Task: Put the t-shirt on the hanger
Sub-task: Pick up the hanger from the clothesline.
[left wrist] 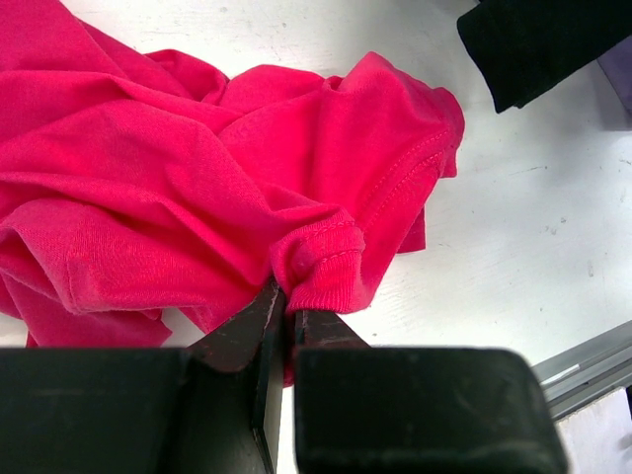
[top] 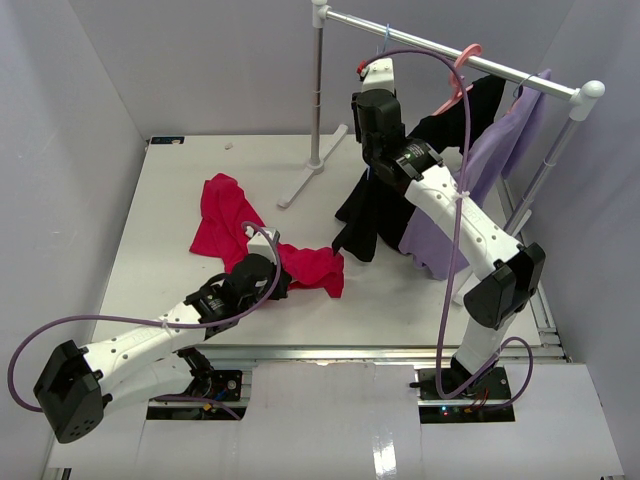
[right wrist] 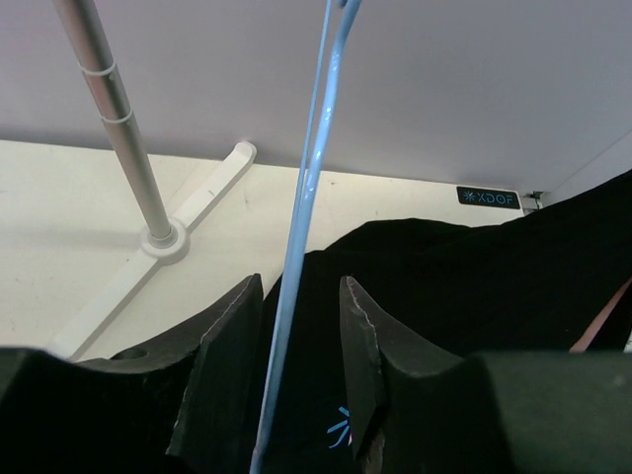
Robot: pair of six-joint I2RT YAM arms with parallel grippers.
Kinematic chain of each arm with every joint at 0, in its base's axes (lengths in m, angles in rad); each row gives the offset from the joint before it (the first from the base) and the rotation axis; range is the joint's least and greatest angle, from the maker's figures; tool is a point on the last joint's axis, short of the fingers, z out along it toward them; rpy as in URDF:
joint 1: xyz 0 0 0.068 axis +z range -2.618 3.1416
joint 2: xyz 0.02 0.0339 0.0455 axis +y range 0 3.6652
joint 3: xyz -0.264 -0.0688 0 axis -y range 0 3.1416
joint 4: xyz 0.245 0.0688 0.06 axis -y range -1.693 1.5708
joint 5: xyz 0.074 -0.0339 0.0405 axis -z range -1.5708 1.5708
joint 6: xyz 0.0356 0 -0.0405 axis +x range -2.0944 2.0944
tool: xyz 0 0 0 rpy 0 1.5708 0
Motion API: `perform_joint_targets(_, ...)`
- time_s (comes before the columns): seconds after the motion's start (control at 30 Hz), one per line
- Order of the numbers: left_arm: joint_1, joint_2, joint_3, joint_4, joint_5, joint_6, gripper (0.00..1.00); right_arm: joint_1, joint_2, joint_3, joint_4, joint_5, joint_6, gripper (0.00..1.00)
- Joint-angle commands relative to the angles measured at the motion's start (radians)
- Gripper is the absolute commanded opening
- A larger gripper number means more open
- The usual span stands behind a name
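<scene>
The red t-shirt (top: 225, 215) lies crumpled on the white table, left of centre. My left gripper (top: 283, 283) is shut on a folded hem of the t-shirt (left wrist: 148, 178) at its right end; in the left wrist view the gripper (left wrist: 286, 301) pinches the cloth between its tips. The thin light-blue hanger (top: 383, 40) hangs from the rack rail. My right gripper (top: 377, 70) is raised just below it. In the right wrist view the gripper (right wrist: 301, 281) is open, and the hanger wire (right wrist: 306, 197) runs between the fingers, closer to the left one.
The rack rail (top: 450, 55) spans the back right, with its pole and foot (top: 317, 90) behind the t-shirt. A black garment (top: 370, 215) on a pink hanger (top: 462, 70) and a lavender garment (top: 500, 150) hang from it, close to my right arm.
</scene>
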Motion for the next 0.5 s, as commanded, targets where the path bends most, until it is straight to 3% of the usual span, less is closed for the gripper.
perform_joint_targets(0.0, -0.006, -0.027, -0.002, 0.008, -0.011, 0.007, 0.0, 0.003, 0.017, 0.015, -0.012, -0.027, 0.035, 0.39)
perform_joint_targets(0.23, -0.007, -0.032, 0.002, -0.004, -0.064, -0.006, 0.0, 0.007, 0.002, 0.048, -0.039, -0.045, 0.033, 0.09)
perform_joint_targets(0.47, -0.005, 0.005, 0.008, -0.014, -0.132, -0.024, 0.0, 0.007, -0.057, 0.104, -0.038, -0.118, -0.051, 0.08)
